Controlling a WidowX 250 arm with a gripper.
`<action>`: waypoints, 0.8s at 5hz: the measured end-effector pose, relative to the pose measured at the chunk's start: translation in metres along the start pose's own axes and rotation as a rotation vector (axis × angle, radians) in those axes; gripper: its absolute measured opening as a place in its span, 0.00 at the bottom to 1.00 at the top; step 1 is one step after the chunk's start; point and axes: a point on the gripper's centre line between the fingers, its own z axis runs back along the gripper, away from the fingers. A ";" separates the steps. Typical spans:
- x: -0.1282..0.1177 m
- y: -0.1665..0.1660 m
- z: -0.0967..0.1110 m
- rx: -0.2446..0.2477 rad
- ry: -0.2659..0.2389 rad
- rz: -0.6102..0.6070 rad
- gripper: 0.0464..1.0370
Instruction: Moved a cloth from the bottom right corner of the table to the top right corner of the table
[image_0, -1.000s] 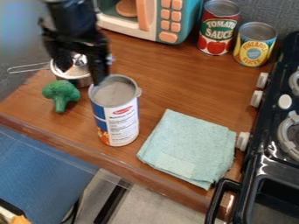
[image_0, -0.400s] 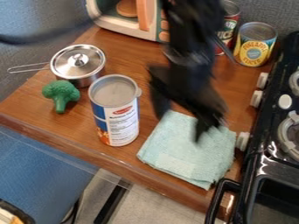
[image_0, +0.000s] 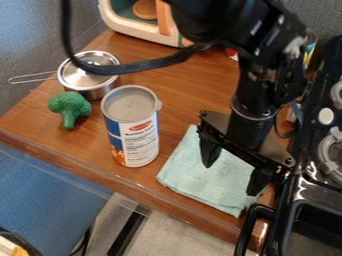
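The gripper (image_0: 231, 179), fingers spread wide and holding nothing, hangs over the folded cloth (image_0: 190, 172), which lies just beside the tall can (image_0: 139, 137), with the broccoli (image_0: 69, 107) near that can's opposite side.

- The arm (image_0: 252, 97) hides most of a red can (image_0: 231, 53) and a yellow can (image_0: 309, 49).
- The gripper (image_0: 232, 176) partly covers the cloth (image_0: 194, 177).
- Picture edges cut off the microwave (image_0: 143, 33) and stove (image_0: 304, 202).

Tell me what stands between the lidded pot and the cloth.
The tall can stands between the pot and the cloth, as the camera view shows.
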 end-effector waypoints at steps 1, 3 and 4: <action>0.004 0.015 -0.007 0.024 -0.018 0.042 0.96; -0.001 0.058 -0.029 0.033 0.022 0.164 0.96; 0.007 0.061 -0.035 0.007 0.032 0.174 0.96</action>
